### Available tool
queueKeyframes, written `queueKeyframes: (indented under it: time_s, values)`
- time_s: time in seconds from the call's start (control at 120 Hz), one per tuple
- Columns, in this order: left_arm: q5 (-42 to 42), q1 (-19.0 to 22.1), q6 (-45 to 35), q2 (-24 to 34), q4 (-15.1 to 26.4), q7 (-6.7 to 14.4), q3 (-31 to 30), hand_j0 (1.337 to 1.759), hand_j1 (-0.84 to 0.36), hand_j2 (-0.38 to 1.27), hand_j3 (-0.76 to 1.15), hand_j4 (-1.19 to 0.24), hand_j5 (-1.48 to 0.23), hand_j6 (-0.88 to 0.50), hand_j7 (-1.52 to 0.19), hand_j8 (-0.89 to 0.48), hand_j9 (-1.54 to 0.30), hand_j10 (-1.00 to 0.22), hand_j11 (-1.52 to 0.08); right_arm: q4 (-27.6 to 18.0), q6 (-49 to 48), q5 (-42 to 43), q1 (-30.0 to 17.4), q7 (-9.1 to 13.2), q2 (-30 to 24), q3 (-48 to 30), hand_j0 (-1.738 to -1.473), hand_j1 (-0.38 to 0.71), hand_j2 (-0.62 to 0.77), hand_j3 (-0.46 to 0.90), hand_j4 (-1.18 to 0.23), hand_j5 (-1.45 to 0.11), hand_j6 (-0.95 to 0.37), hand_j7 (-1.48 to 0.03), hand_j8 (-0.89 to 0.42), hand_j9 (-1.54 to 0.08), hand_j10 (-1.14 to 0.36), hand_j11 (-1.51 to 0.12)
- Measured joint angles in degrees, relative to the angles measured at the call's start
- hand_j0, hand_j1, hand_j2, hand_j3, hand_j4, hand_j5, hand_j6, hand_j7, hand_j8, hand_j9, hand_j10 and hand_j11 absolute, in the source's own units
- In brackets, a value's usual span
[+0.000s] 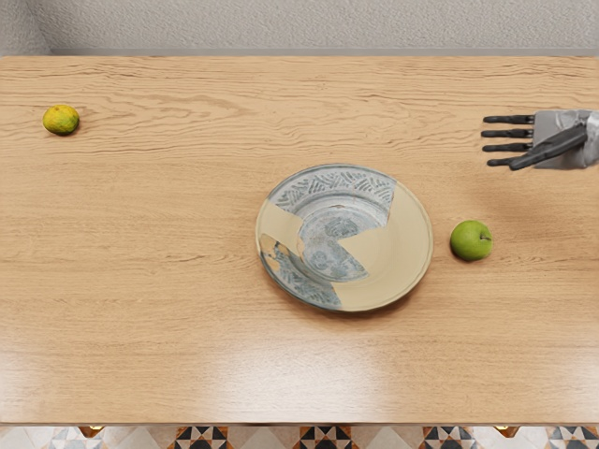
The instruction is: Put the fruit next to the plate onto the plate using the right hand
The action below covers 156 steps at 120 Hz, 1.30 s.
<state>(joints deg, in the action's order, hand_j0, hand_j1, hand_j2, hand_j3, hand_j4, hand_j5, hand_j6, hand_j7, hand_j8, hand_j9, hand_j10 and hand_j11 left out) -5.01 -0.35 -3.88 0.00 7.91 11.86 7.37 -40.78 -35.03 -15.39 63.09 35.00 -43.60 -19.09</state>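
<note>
Green fruit (471, 240) lay unheld on the table (140, 281): from the right hand (543, 140), fingers spread and empty at the picture's right edge, it sat nearer the camera and slightly left, just beside the right rim of the plate (412, 245)

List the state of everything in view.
right hand: open, fingers spread, holding nothing
green apple: on table, right of plate, not touching it
plate: flat on table, apple not yet on it
yellow-green citrus: on table, far left, apart from plate
</note>
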Motion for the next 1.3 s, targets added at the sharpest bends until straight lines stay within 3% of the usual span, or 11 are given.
queueKeyframes:
  time_s: [0.167,0.308,0.417,0.533,0.667,0.808,0.925,1.058,1.3]
  values:
    - [0.0,0.3,0.0,0.0,0.0,0.0,0.1,1.658,0.35,0.0,0.0,0.0,0.0,0.0,0.0,0.0,0.0,0.0,0.0,-1.3,0.0,0.4,0.9,0.0,-0.4,0.0,-1.658,-0.35,0.0,0.0,0.0,0.0,0.0,0.0,0.0,0.0,0.0,0.0]
    - [0.0,0.2,0.0,0.0,0.0,0.0,0.1,1.658,0.35,0.0,0.0,0.0,0.0,0.0,0.0,0.0,0.0,0.0,0.0,-3.2,0.0,10.2,8.0,0.0,-0.5,5.8,-1.658,-0.35,0.0,0.0,0.0,0.0,0.0,0.0,0.0,0.0,0.0,0.0]
    - [0.0,0.6,0.0,0.0,0.0,0.0,0.0,1.658,0.35,0.0,0.0,0.0,0.0,0.0,0.0,0.0,0.0,0.0,0.0,-15.6,0.0,20.5,14.8,0.0,-1.4,13.0,-1.658,-0.35,0.0,0.0,0.0,0.0,0.0,0.0,0.0,0.0,0.0,0.0]
    - [0.0,2.3,0.0,0.0,0.0,0.0,0.0,1.658,0.35,0.0,0.0,0.0,0.0,0.0,0.0,0.0,0.0,0.0,0.0,-25.9,0.0,25.5,23.4,0.0,-1.7,24.8,-1.658,-0.35,0.0,0.0,0.0,0.0,0.0,0.0,0.0,0.0,0.0,0.0]
    - [0.0,3.2,0.0,0.0,0.0,0.0,0.2,1.658,0.35,0.0,0.0,0.0,0.0,0.0,0.0,0.0,0.0,0.0,0.0,-34.9,0.0,27.3,31.1,0.0,-1.8,33.6,-1.658,-0.35,0.0,0.0,0.0,0.0,0.0,0.0,0.0,0.0,0.0,0.0]
    - [0.0,3.0,0.0,0.0,0.0,0.0,0.2,1.658,0.35,0.0,0.0,0.0,0.0,0.0,0.0,0.0,0.0,0.0,0.0,-42.9,2.5,30.6,35.8,0.0,-2.8,37.0,-1.658,-0.35,0.0,0.0,0.0,0.0,0.0,0.0,0.0,0.0,0.0,0.0]
    - [0.0,3.0,0.0,0.0,0.0,0.0,0.1,1.658,0.35,0.0,0.0,0.0,0.0,0.0,0.0,0.0,0.0,0.0,0.0,-45.7,7.3,34.3,37.6,0.0,-3.2,38.9,-1.658,-0.35,0.0,0.0,0.0,0.0,0.0,0.0,0.0,0.0,0.0,0.0]
    - [0.0,2.6,0.0,0.0,0.0,0.0,0.0,1.658,0.35,0.0,0.0,0.0,0.0,0.0,0.0,0.0,0.0,0.0,0.0,-46.8,19.9,40.2,37.9,0.0,-2.7,41.1,-1.658,-0.35,0.0,0.0,0.0,0.0,0.0,0.0,0.0,0.0,0.0,0.0]
    - [0.0,2.5,0.0,0.0,0.0,0.0,-0.2,1.658,0.35,0.0,0.0,0.0,0.0,0.0,0.0,0.0,0.0,0.0,0.0,-48.5,35.8,52.5,31.5,0.0,0.4,42.2,-1.658,-0.35,0.0,0.0,0.0,0.0,0.0,0.0,0.0,0.0,0.0,0.0]
